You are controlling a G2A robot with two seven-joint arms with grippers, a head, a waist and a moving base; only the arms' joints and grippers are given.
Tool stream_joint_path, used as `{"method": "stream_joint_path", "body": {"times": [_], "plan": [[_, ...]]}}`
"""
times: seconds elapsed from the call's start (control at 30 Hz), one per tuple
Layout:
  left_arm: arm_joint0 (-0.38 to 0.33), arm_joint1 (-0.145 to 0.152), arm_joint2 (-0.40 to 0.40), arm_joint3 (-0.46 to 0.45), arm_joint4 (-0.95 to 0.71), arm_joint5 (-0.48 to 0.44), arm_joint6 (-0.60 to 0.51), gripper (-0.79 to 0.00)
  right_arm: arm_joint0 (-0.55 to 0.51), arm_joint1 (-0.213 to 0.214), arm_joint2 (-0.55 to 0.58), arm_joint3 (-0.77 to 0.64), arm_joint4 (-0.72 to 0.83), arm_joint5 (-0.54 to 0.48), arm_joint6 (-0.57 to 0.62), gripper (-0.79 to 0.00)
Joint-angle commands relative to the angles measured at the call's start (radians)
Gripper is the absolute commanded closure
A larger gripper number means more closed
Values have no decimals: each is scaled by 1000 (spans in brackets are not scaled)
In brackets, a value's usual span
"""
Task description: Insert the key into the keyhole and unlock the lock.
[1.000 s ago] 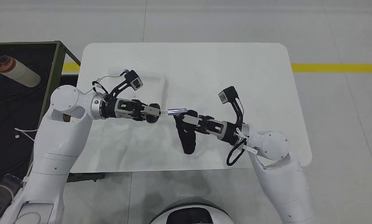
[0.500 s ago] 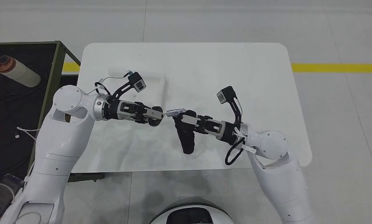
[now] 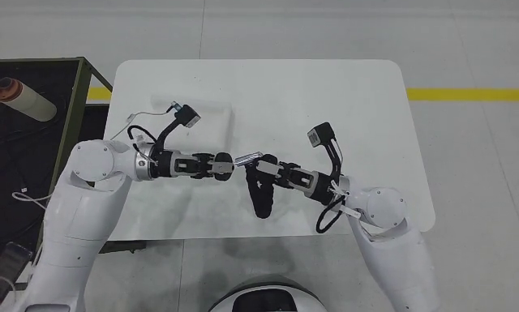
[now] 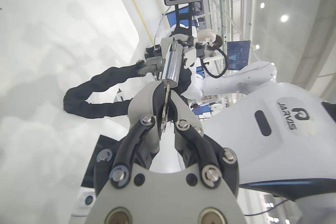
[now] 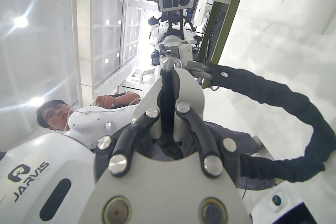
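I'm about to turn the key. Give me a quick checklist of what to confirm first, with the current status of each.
1. Key pinched in the left gripper: ok.
2. Key blade meets the keyhole end of the lock: ok.
3. Blade fully seated in the keyhole: cannot tell.
4. Key in line with the lock's body: ok, judging by the left wrist view.
5. Right gripper shut on the lock's far end: ok.
6. Cable loop hangs off to the side, clear of the left gripper: ok.
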Motion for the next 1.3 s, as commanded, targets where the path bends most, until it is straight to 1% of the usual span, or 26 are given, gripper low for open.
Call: {"method": "stream_joint_path", "body": {"times": [0.0,0.13,0.23,0.3,0.87,0.97,1.1,1.17,1.27], "plan": [[26,2,-12,-34,72,-61,38,0,6,2,0,2,2,4,-1,0],[72,5,-32,-88,172,-152,117,0,16,5,-1,8,3,17,-8,0],[111,7,-46,-132,270,-245,170,0,26,7,-4,14,10,25,-15,0],[138,7,-42,-149,284,-284,188,0,33,9,-3,19,6,35,-17,0],[142,8,-42,-151,281,-290,190,0,37,10,-4,21,8,39,-16,0],[168,9,-54,-172,317,-292,242,0,37,10,-4,21,8,39,-16,0],[192,9,-71,-202,412,-318,331,0,35,11,-5,21,7,39,-20,0],[210,7,-76,-223,498,-324,409,0,31,12,-9,15,6,42,-41,0],[235,5,-83,-243,586,-341,488,0,36,14,-12,15,8,47,-48,0]]}}
